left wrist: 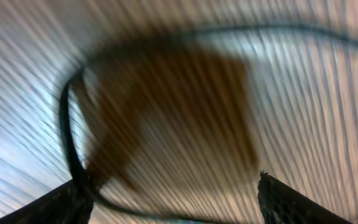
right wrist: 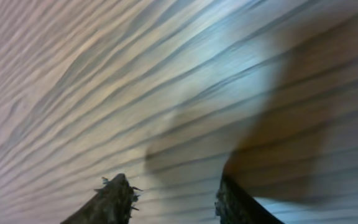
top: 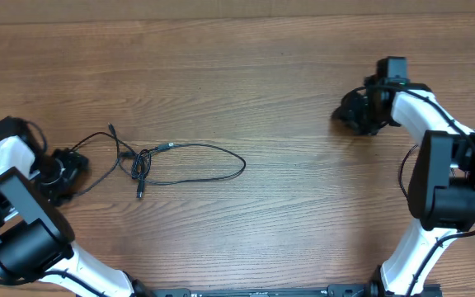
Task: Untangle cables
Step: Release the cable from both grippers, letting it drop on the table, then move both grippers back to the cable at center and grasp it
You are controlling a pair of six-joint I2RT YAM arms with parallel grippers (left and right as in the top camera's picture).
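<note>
Left claw (left wrist: 173, 186) and right claw (right wrist: 171, 183) both gape empty, while cables (top: 151, 161) at nine o'clock lie knotted, so untangling looks barely begun.

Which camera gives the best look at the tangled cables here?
Overhead: the cables show almost whole, knot and loops, on the table. Left wrist catches only one blurred, curving stretch; right wrist shows only the table, no cable.
</note>
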